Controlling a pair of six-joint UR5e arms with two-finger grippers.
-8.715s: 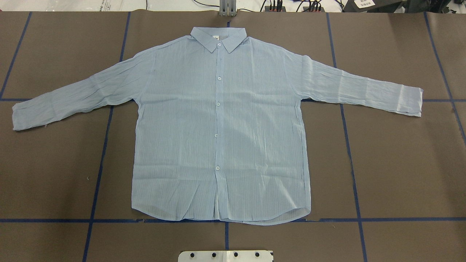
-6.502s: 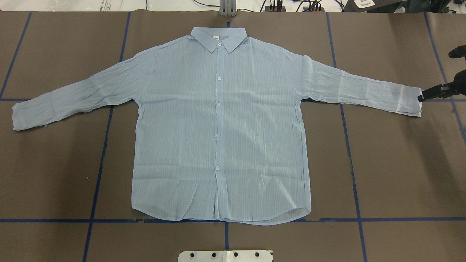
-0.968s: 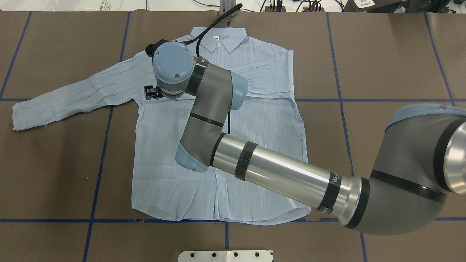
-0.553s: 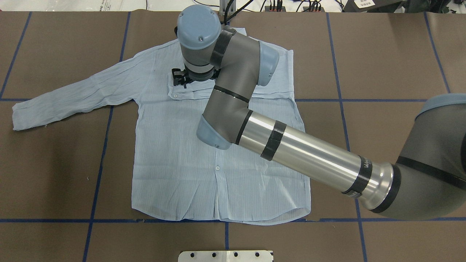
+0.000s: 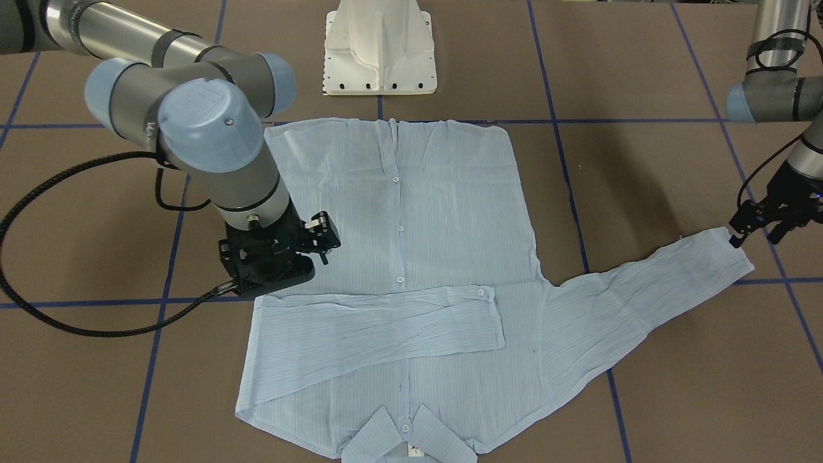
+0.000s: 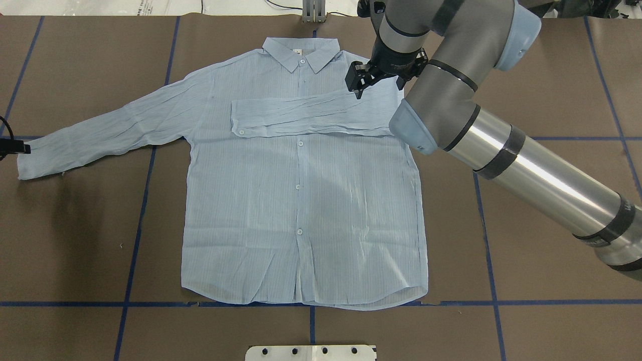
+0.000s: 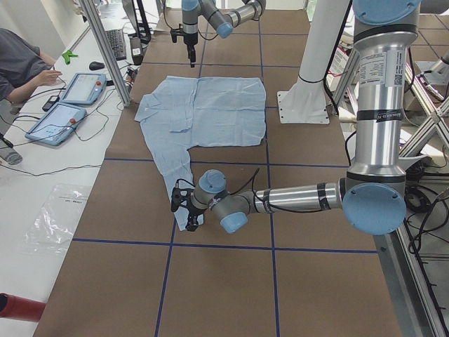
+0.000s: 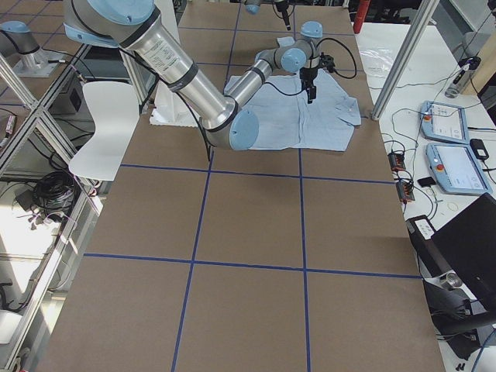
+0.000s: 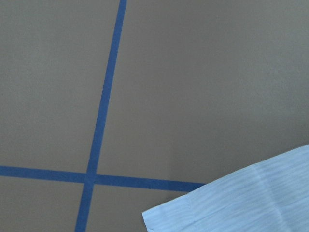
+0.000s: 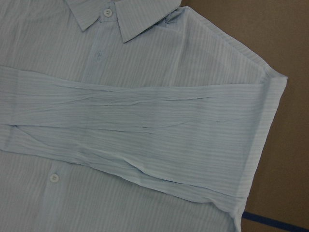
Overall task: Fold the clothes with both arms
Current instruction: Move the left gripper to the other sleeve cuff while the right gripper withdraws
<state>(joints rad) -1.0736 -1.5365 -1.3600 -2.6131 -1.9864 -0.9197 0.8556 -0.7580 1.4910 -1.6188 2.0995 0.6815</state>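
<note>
Changed vs. a few sec ago: folded the R sleeve (image 6: 311,118) over the chest of the shirt (image 6: 301,210), let go, pulled the R gripper (image 6: 378,84) back to the shoulder crease. Spread and empty there, hovering well above the fold, w/ the sleeve's buttoned end well apart from those fingers, toward the L side. Brought in the L gripper (image 5: 755,236) too: looks spread, nothing grasped yet, one tip at the corner of the cuff (image 6: 25,163) of the L sleeve (image 6: 105,133), which runs away from those fingers toward the body. Meaning, prob.: first sleeve fold done, second about to start, body folds after.

Lying flat on the table (image 6: 551,200), front up, buttoned. Long axis collar (image 6: 301,52) to hem (image 6: 301,300). Pointing collar-first away from the robot, collar near the R fingers, hem well apart from both grippers.
</note>
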